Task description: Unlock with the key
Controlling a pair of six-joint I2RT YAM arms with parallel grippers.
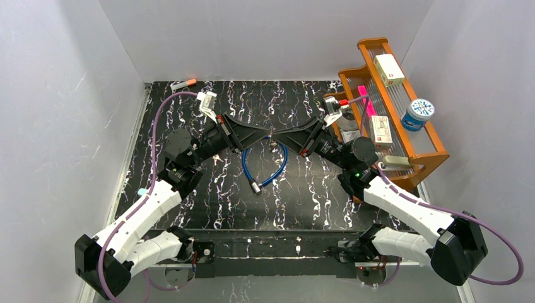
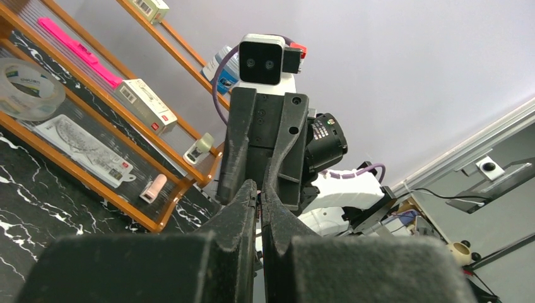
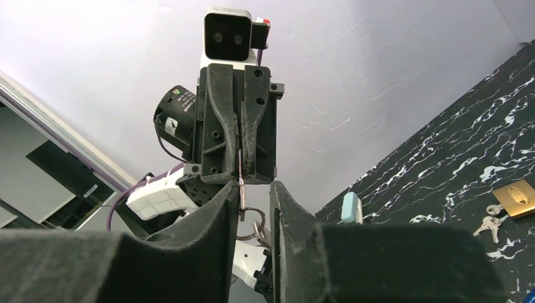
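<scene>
The key is pinched in the left hand. Its ring dangles between the spread fingers of the right hand, which meets the left tip to tip. Unlocking looks not yet begun. A brass piece lies on the worktop, well away from both hands; I cannot tell whether it is the lock. The key's teeth are hidden.

Above the blue cable loop on the black marbled desk, the left claw and the right claw meet tip to tip, with a small key glinting between them. Right of the loop stands a wooden rack holding 2 white boxes and a blue-lidded tub.
</scene>
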